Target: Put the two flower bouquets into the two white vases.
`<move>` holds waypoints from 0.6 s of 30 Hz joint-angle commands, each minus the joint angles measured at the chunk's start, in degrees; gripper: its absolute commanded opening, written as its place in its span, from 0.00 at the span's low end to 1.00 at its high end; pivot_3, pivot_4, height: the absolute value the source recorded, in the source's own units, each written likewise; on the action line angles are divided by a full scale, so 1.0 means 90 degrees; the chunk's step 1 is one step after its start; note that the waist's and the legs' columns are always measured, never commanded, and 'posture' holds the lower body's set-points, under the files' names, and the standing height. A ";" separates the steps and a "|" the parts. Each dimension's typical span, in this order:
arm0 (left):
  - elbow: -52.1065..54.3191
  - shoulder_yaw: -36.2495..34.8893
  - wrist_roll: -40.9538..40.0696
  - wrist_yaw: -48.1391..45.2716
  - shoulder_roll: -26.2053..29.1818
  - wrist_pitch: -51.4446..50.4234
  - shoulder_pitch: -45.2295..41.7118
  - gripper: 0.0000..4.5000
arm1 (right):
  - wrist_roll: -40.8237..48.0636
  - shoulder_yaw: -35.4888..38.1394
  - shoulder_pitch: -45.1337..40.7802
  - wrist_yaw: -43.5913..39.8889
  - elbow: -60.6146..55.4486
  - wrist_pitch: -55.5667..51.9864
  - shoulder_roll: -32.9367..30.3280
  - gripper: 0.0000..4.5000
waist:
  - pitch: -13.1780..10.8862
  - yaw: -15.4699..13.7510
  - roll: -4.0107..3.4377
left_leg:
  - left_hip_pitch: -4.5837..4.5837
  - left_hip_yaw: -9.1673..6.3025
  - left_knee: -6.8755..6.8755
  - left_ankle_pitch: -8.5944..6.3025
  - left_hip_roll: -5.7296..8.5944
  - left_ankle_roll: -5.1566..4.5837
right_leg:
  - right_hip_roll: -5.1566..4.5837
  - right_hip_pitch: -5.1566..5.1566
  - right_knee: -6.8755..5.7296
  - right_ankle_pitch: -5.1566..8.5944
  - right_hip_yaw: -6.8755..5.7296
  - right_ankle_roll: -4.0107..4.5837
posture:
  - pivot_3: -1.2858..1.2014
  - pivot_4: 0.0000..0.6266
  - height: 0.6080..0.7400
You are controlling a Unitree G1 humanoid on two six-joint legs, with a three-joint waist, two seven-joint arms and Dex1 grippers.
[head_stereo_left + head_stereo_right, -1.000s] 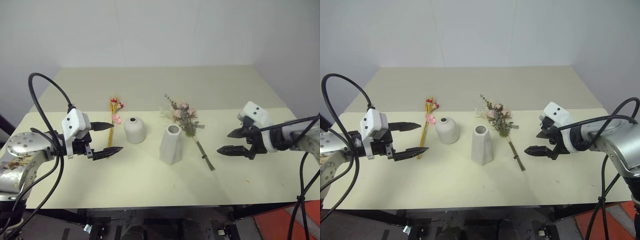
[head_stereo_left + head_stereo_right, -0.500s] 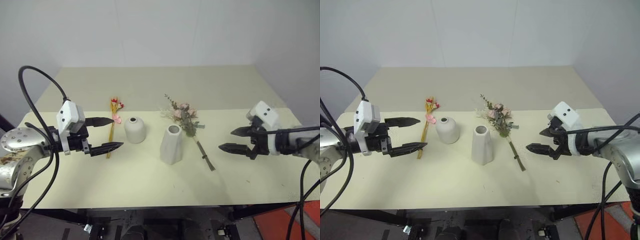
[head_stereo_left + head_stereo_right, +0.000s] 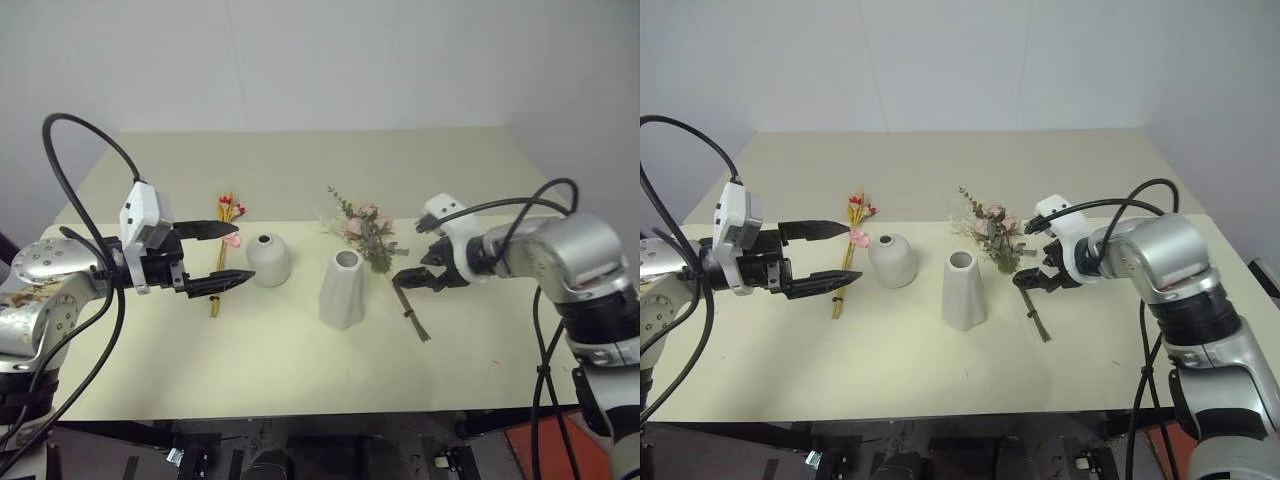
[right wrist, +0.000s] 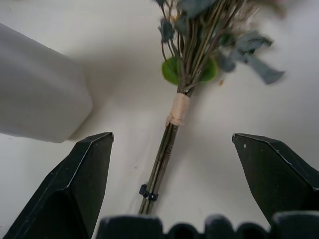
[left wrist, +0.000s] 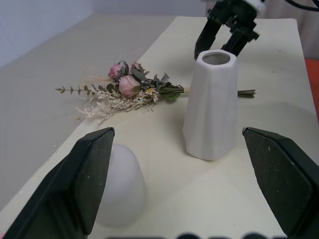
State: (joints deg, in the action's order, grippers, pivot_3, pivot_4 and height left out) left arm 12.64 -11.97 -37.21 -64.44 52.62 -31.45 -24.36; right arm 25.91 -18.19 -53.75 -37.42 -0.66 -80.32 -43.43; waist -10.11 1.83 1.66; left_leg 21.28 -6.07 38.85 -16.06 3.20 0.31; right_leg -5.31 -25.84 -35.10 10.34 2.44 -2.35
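on a pale worktop [image 3: 300, 360], the robot's right pincer [image 3: 416, 263] hangs wide open just over the taped stems of the rose bouquet [image 3: 372, 240], which lies flat beside the taller vase [image 3: 342, 289]; the left pincer [image 3: 222, 256], also wide and empty, hovers near the slim yellow bouquet [image 3: 224, 240] lying left of the squat round vase [image 3: 268, 259]. both vases stand empty. a risk from here: the right pincer's fingers straddle thin stems close to the taller vase, so a skewed closing could pinch only a few stalks or nudge the vase over. compared with 1 second earlier, the right arm has swung in from the worktop's right side to the stems, while the left has barely shifted
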 commanded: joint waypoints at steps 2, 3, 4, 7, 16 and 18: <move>0.0328 -0.0124 -0.0064 0.0036 0.0023 0.0026 0.0147 1.00 | -0.0383 -0.0416 -0.0505 -0.0161 0.0890 0.0373 0.0377 1.00 | 0.0000 0.0039 0.0000 | 0.0006 0.0002 0.0001 0.0001 0.0000 0.0002 | 0.0000 -0.0012 -0.0004 -0.0003 0.0004 0.0003 | 0.52 0.24 1.00; 0.0347 -0.0147 -0.0058 0.0027 0.0037 0.0033 0.0203 1.00 | -0.0464 -0.0512 -0.0603 -0.0206 0.1108 0.0449 0.0472 1.00 | 0.0000 0.0075 0.0000 | 0.0010 0.0003 0.0000 0.0003 0.0000 0.0004 | 0.0001 -0.0020 -0.0007 -0.0006 0.0008 0.0005 | 0.52 0.24 1.00; 0.0365 -0.0167 -0.0063 0.0023 0.0054 0.0025 0.0232 1.00 | -0.0570 -0.0618 -0.0738 -0.0272 0.1409 0.0575 0.0600 1.00 | 0.0000 0.0095 0.0000 | 0.0010 0.0006 0.0000 0.0003 -0.0003 0.0006 | 0.0005 -0.0025 -0.0014 -0.0007 0.0011 0.0006 | 0.52 0.24 1.00; 0.0400 -0.0176 -0.0064 0.0059 0.0082 -0.0014 0.0231 1.00 | -0.0846 -0.0906 -0.1236 -0.0565 0.2404 0.0890 0.0972 1.00 | 0.0000 0.0115 0.0000 | 0.0009 0.0007 0.0000 0.0007 -0.0007 0.0011 | 0.0012 -0.0033 -0.0028 -0.0010 0.0013 0.0012 | 0.52 0.24 1.00; 0.0506 -0.0186 -0.0055 0.0062 0.0120 -0.0034 0.0379 1.00 | -0.1794 -0.2066 -0.2419 -0.1985 0.4644 0.1564 0.1844 0.87 | 0.0000 0.0160 -0.0001 | 0.0005 0.0006 -0.0001 0.0008 -0.0006 0.0013 | 0.0010 -0.0039 -0.0073 -0.0011 0.0010 0.0013 | 0.52 0.24 1.00; 0.0509 -0.0194 -0.0052 0.0065 0.0135 -0.0036 0.0386 1.00 | -0.2027 -0.2243 -0.2499 -0.2245 0.4940 0.1774 0.1963 0.72 | 0.0000 0.0167 -0.0001 | 0.0006 0.0006 0.0000 0.0009 -0.0005 0.0014 | 0.0009 -0.0041 -0.0079 -0.0011 0.0010 0.0013 | 0.52 0.24 1.00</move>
State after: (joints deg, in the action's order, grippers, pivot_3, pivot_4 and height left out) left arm 15.55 -12.39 -37.21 -63.86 52.76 -31.64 -20.67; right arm 9.67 -37.84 -74.53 -55.63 42.61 -66.25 -25.57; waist -10.11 3.34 1.65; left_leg 21.33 -6.02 38.85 -15.98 3.16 0.45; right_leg -5.23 -26.21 -35.83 10.24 2.53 -2.23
